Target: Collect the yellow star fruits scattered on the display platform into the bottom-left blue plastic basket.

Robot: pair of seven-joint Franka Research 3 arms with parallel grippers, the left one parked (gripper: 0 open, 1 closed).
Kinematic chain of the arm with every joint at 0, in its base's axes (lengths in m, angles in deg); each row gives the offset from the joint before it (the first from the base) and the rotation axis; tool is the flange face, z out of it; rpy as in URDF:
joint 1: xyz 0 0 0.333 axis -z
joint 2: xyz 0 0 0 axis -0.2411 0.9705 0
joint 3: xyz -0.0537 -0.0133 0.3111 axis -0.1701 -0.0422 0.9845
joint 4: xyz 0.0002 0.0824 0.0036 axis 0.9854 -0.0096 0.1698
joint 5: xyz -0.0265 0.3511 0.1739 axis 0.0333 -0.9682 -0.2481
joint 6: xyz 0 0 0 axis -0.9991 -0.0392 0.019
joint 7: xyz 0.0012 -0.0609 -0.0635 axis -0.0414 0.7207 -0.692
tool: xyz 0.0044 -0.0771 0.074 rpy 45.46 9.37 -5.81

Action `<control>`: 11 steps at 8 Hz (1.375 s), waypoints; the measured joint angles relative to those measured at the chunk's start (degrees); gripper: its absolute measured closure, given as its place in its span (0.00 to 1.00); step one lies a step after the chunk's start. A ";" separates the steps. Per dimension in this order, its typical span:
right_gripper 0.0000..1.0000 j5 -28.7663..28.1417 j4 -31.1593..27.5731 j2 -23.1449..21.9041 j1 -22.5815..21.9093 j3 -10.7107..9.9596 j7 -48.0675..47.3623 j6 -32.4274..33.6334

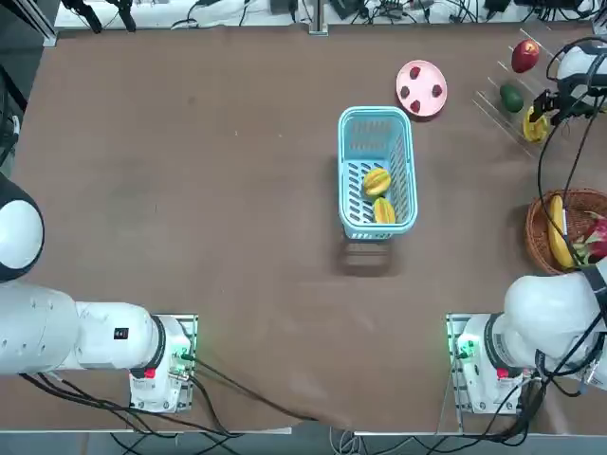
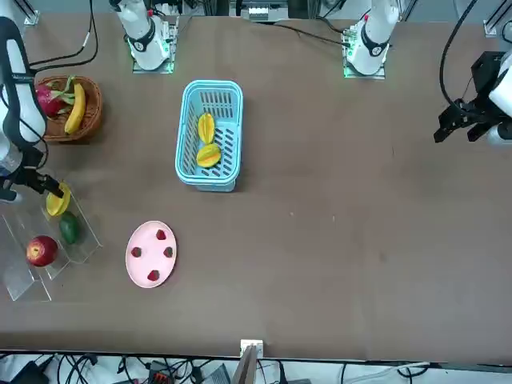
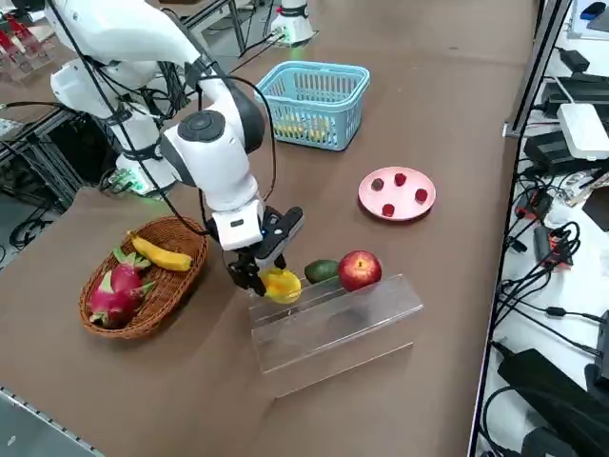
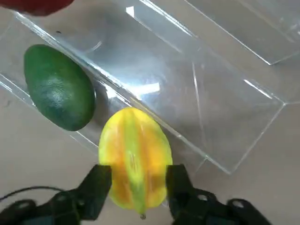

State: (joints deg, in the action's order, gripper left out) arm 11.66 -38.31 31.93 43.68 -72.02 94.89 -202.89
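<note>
Pinching one star fruit (image 4: 135,154), the right gripper (image 4: 139,180) hangs at one display platform (image 3: 333,328), two star fruits (image 1: 377,182) in one blue basket (image 1: 348,142).

A brown, smooth tabletop (image 1: 237,190) carries it all. The light blue slotted plastic basket (image 1: 348,175) stands upright on it, and I'm judging places from that, with the robot's own sides. A round pink plate (image 1: 411,78) lies near its far end. The clear tiered display rack (image 3: 333,328) stands off to its right, and the round brown wicker basket (image 3: 169,307) sits to its right too, nearer the robot than the rack.
</note>
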 joint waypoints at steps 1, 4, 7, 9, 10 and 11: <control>0.43 -0.01 0.00 0.14 0.00 0.00 0.00 -0.04; 0.81 -0.27 0.03 -0.42 -0.04 0.39 0.09 0.41; 0.81 -0.26 2.58 -0.67 -0.11 0.72 0.14 5.43; 0.81 -0.27 8.41 -2.81 -0.73 1.00 -0.05 18.39; 0.81 -0.37 10.33 -5.31 -1.82 1.13 -2.20 26.01; 0.81 -0.47 11.18 -8.72 -4.04 1.32 -6.81 33.38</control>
State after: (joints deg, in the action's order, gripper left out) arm 11.18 -27.13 23.21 39.64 -70.70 88.08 -169.51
